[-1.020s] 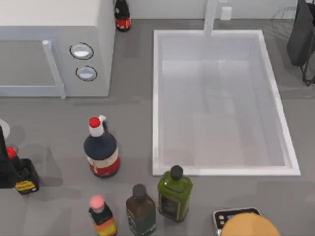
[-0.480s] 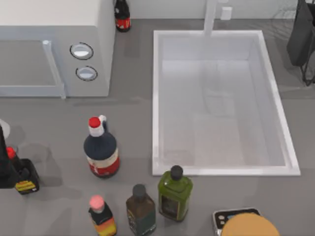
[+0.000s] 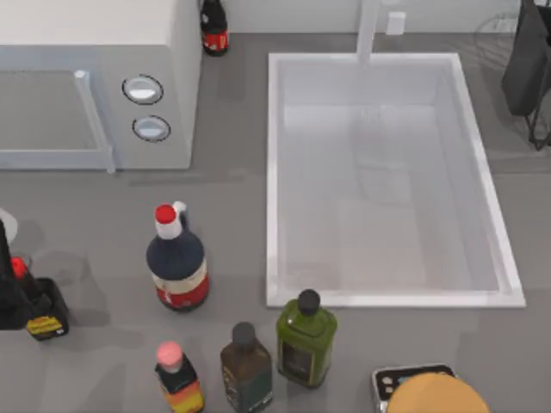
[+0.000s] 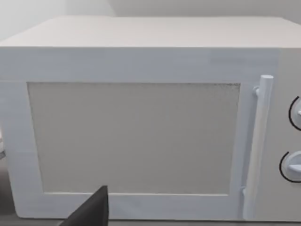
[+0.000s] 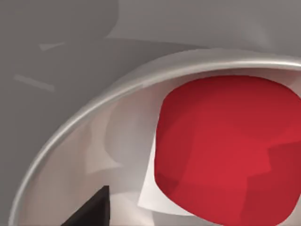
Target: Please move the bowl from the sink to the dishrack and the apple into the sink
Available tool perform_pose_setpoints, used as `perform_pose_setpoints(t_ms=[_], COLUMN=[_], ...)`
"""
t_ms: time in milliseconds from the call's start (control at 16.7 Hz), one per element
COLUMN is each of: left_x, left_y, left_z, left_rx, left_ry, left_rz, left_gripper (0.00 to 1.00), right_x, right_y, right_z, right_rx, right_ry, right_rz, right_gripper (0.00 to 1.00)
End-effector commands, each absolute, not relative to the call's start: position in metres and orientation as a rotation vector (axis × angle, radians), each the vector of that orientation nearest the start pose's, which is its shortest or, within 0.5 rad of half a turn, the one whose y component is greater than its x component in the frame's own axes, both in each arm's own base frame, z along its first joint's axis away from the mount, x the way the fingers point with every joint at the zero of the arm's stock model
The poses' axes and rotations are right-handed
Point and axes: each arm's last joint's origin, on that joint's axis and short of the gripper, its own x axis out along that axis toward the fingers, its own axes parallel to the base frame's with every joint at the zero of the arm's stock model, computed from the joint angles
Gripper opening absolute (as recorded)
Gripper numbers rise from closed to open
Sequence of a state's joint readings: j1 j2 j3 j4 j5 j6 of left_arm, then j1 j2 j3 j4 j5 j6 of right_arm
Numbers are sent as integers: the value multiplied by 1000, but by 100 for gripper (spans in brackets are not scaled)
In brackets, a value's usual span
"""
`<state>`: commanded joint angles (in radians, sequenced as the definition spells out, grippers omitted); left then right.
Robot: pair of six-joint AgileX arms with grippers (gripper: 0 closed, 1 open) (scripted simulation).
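The sink (image 3: 274,172) is a large white basin right of the table's middle, with a faucet post (image 3: 368,30) at its far side, and its inside is bare. The bowl is out of the top view. In the right wrist view the red apple (image 5: 230,150) lies close up inside the bowl, a shallow silvery round dish (image 5: 94,101). My right arm (image 3: 527,60) is a dark shape at the far right corner, over thin wires (image 3: 498,26) that I cannot identify as the dishrack. My left arm (image 3: 7,292) stands at the left edge, and its wrist view faces the microwave (image 4: 136,136).
A white microwave (image 3: 95,86) with two knobs fills the far left. Several bottles (image 3: 176,262) stand along the front, left of and below the sink's near corner. A tan-orange round thing (image 3: 435,396) rests on a small scale at the front right.
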<state>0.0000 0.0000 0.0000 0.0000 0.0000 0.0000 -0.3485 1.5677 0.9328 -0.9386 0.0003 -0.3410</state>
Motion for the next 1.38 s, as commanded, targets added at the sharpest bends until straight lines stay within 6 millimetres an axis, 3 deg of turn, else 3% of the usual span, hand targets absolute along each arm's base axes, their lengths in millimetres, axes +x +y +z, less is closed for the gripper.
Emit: perform_pose_setpoints(t_ms=[600,900,1380], left_x=[106,106,106], left_y=[-1,-1,-1], left_z=[160,160,160], left_rx=[0,0,0], left_ry=[0,0,0], left_rz=[0,0,0], left_gripper=[100,100,100], right_x=[240,238,238], right_y=[-87,-86,-86], right_z=[99,93,93], right_rx=[6,8,8], right_ry=[1566,1571,1571], right_rz=[-9,-8,-8], right_gripper=[100,100,40])
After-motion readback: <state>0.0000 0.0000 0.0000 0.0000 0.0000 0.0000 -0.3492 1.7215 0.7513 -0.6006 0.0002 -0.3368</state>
